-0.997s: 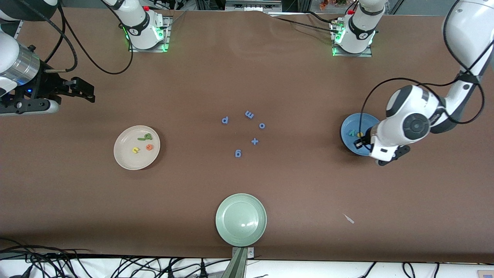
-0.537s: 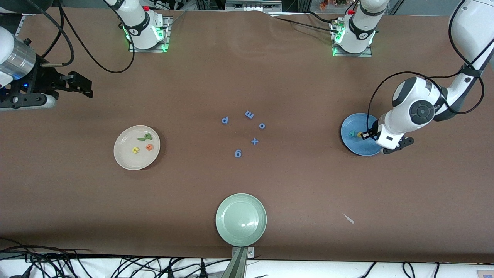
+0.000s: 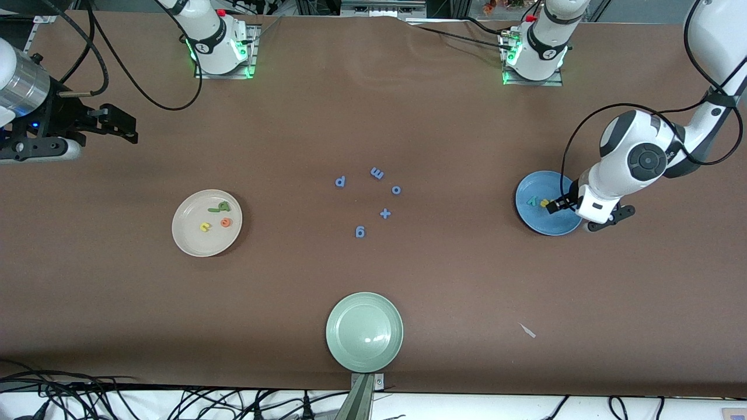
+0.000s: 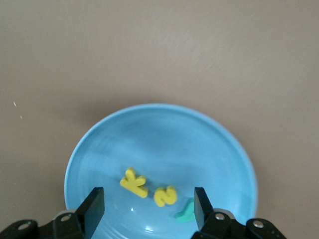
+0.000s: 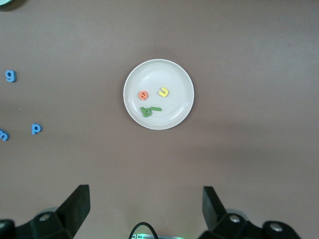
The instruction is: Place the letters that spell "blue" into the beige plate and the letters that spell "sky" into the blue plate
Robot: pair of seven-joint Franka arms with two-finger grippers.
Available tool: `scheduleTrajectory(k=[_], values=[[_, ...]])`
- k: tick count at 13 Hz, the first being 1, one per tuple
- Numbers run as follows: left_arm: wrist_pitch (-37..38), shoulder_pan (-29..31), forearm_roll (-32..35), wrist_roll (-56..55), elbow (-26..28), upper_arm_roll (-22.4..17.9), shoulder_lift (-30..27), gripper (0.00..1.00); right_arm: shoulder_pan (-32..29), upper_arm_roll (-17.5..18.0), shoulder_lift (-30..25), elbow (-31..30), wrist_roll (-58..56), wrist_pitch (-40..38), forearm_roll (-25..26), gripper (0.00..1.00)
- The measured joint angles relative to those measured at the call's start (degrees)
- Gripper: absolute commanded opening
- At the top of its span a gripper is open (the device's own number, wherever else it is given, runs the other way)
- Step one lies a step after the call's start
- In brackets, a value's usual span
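Blue plate: yellow k, yellow s, teal y, clearest from left wrist. Beige plate: b, l, u, e. Left end effector over blue plate, fingers apart, empty. Right end effector waits, fingers apart.

The desk wears a matt brown cloth-like cover. The blue plate looks smooth and slightly glossy (faint rings show), like the green plate with its glint. Beside the blue plate's centre, foam-like letters look matt.
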State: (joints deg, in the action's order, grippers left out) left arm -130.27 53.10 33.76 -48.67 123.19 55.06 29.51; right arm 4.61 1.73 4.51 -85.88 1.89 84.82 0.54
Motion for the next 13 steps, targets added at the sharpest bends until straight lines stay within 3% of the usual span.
scheduleTrajectory(k=[5, 6, 10, 12, 13], values=[[3.0, 0.7, 0.0, -0.3, -8.0, 1.0, -0.2, 0.91, -0.1, -0.2, 0.0, 0.0, 0.0, -0.1, 0.0, 1.00], [4.2, 1.5, 0.0, -0.3, -9.7, 0.9, -0.2, 0.96, -0.1, -0.2, 0.0, 0.0, 0.0, -0.1, 0.0, 1.00], [17.6, 4.4, -1.1, 9.0, -20.6, 0.9, -0.2, 0.99, -0.1, -0.3, 0.0, 0.0, 0.0, -0.1, 0.0, 1.00], [21.6, 4.1, -7.3, 13.2, -25.6, 0.4, -0.7, 0.99, -0.1, -0.3, 0.0, 0.0, 0.0, -0.1, 0.0, 1.00], [22.6, 2.5, -12.4, 14.8, -27.4, -2.0, -1.9, 0.99, -0.1, -0.3, 0.0, 0.0, 0.0, -0.1, 0.0, 1.00]])
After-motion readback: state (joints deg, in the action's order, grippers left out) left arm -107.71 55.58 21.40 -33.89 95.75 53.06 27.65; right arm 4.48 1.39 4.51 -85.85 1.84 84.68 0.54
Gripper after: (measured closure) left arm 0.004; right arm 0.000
